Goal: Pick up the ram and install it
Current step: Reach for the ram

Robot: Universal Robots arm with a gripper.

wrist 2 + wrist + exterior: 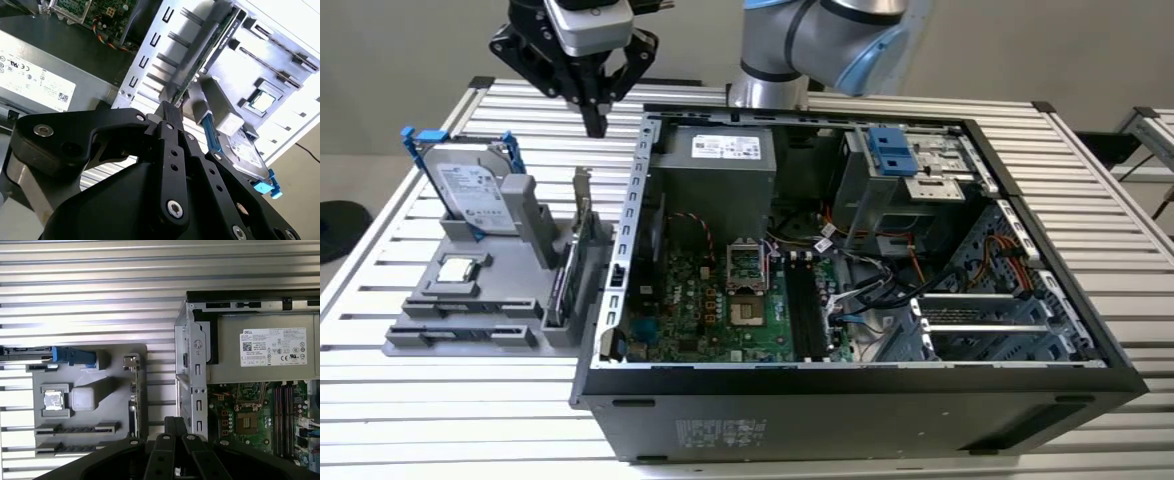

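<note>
Hovering above the slatted counter (400, 400), the gripper (596, 122) hangs with its fingers pressed together on nothing. In the exterior view its tips aim down at roughly twelve o'clock of the grey parts holder (480, 345). That holder sits at the nine o'clock side of the open computer case (854, 410). It carries a hard drive in a blue frame (464, 190), a processor chip (456, 268) and a taller card with a metal bracket (583, 200).

The ram (77, 429), as far as I can judge, stands on edge in a long slot at the holder's six o'clock end, well apart from the fingers. The first wrist view shows a row of small dark chips there. A second slot just beside it looks much alike, and I cannot tell which is filled. Nothing has been lifted yet.

It should be light and stiff, yet thin and easily harmed: bending it, or pressing on the chips or contact edge, could damage it. The safest hold is probably across its thickness on the upper long edge, near the middle, so it hangs level.
</note>
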